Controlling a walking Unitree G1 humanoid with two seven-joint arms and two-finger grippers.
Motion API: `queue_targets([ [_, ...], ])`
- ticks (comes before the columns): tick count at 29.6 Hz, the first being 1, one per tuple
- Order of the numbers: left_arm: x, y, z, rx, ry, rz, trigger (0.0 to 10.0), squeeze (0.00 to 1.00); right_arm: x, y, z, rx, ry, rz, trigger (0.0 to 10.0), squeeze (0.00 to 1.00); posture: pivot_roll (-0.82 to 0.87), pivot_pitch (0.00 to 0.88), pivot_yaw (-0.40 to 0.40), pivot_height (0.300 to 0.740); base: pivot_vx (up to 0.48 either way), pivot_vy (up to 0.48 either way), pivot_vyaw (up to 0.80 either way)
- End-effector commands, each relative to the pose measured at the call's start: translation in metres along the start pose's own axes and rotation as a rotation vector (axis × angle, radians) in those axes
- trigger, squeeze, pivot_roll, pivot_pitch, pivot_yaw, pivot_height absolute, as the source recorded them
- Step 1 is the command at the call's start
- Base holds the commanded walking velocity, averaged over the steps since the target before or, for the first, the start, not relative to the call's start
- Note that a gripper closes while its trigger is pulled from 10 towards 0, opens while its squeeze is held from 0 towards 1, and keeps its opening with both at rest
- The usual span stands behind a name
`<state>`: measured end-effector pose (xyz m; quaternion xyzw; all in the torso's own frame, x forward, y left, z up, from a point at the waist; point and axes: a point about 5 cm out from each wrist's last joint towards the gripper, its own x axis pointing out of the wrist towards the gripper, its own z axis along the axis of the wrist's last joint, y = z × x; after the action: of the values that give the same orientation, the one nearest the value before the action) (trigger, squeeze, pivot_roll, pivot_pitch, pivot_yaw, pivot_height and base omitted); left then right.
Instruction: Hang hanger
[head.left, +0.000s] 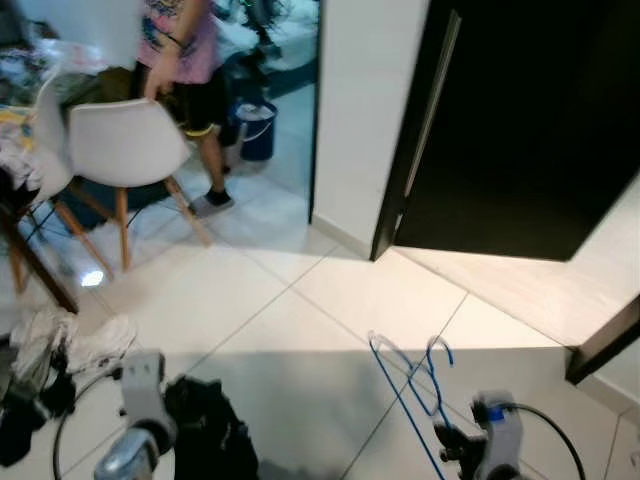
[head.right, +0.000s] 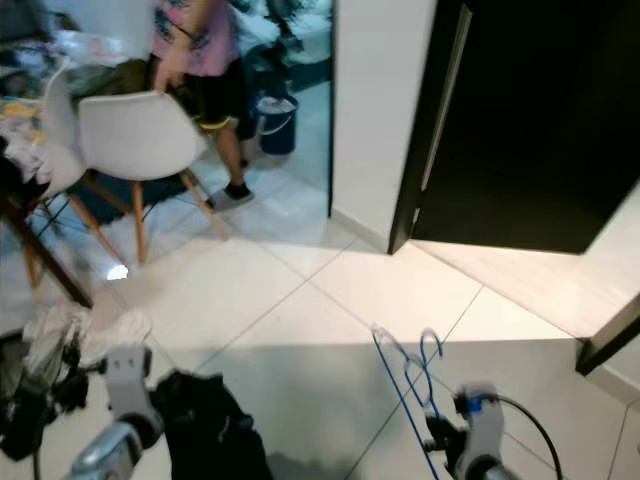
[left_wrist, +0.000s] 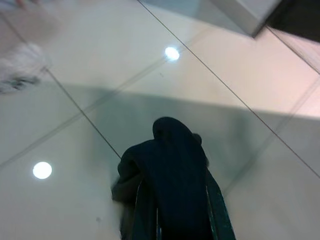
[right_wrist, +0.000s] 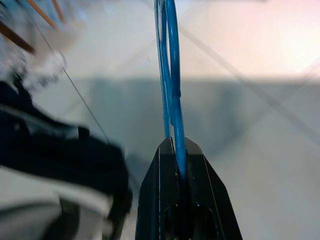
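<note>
A blue wire hanger (head.left: 410, 385) sticks up and forward from my right gripper (right_wrist: 177, 150), low on the right over the tiled floor. That gripper is shut on the hanger's (right_wrist: 170, 75) thin wire, which runs straight out between the two black fingers. Low on the left, my left gripper (left_wrist: 175, 220) holds a black garment (head.left: 210, 430). The dark cloth (left_wrist: 170, 170) bunches between and over its fingers and hides their tips.
A person (head.left: 185, 50) stands behind a white chair (head.left: 125, 145) at the back left, near a blue bucket (head.left: 255, 130). A white wall corner (head.left: 365, 110) and a dark open door (head.left: 520, 130) lie ahead on the right. Loose clothes (head.left: 40, 370) lie on the floor at left.
</note>
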<state>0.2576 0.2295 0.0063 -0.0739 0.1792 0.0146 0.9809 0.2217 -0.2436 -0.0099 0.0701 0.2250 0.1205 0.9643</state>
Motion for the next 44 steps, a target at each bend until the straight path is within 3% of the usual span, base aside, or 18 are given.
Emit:
queue_targets([
  [1, 0.006, -0.003, 0.018, 0.029, -0.059, -0.021, 10.0, 0.0, -0.003, -0.006, 0.0, 0.002, 0.007, -0.019, 10.0, 0.0, 0.0, 0.104, -0.038, 0.74, 0.0, 0.0, 0.77],
  [4, 0.009, -0.005, 0.026, 0.052, -0.084, -0.04, 10.0, 0.0, 0.003, -0.006, 0.009, -0.021, -0.009, -0.003, 10.0, 0.0, 0.0, 0.104, -0.038, 0.74, 0.0, 0.0, 0.77],
  [6, 0.013, -0.01, 0.045, 0.069, -0.143, -0.061, 10.0, 0.0, 0.015, -0.001, 0.036, -0.072, -0.073, 0.041, 10.0, 0.0, 0.02, 0.104, -0.03, 0.74, 0.0, 0.0, 0.77],
  [7, 0.013, -0.01, 0.045, 0.069, -0.143, -0.061, 10.0, 0.0, 0.015, -0.001, 0.036, -0.072, -0.073, 0.041, 10.0, 0.0, 0.02, 0.104, -0.03, 0.74, 0.0, 0.0, 0.77],
  [10, 0.016, -0.016, 0.066, 0.087, -0.206, -0.078, 10.0, 0.0, 0.026, 0.009, 0.067, -0.156, -0.14, 0.112, 10.0, 0.0, 0.03, 0.104, -0.033, 0.74, 0.0, 0.0, 0.77],
  [18, 0.016, -0.02, 0.092, 0.148, -0.284, -0.055, 10.0, 0.0, 0.027, 0.012, 0.096, -0.309, -0.175, 0.164, 10.0, 0.0, 0.03, 0.107, -0.029, 0.74, 0.06, 0.0, 0.77],
  [34, 0.014, -0.034, 0.11, 0.194, -0.333, -0.083, 10.0, 0.0, 0.021, 0.007, 0.092, -0.333, -0.152, 0.138, 10.0, 0.0, 0.04, 0.107, -0.019, 0.74, 0.285, 0.0, 0.76],
  [44, 0.013, -0.038, 0.12, 0.19, -0.357, -0.07, 10.0, 0.0, 0.02, 0.007, 0.092, -0.344, -0.151, 0.127, 10.0, 0.0, 0.03, 0.098, -0.018, 0.74, 0.335, 0.0, 0.0],
])
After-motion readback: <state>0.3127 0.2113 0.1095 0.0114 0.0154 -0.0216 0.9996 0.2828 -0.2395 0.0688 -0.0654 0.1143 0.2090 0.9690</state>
